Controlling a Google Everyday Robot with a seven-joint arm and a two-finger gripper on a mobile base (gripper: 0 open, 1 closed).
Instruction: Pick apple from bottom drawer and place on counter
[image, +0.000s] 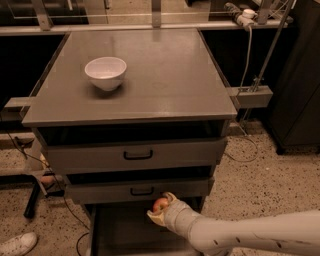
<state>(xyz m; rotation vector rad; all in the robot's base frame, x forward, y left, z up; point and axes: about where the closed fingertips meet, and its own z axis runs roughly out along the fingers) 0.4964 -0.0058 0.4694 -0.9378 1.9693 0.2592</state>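
The apple (160, 204), small and red with an orange patch, sits between the fingers of my gripper (160, 210). The gripper is shut on it just under the front of the middle drawer, above the open bottom drawer (120, 231). My pale arm (250, 236) reaches in from the lower right. The drawer's grey floor shows to the left of the gripper. The counter (170, 75) is the broad grey top above.
A white bowl (105, 72) stands on the counter's left part. Two shallower drawers with black handles (138, 155) sit between counter and bottom drawer. A dark cabinet (300, 75) stands at right. A white shoe (17, 243) and cables lie on the floor at left.
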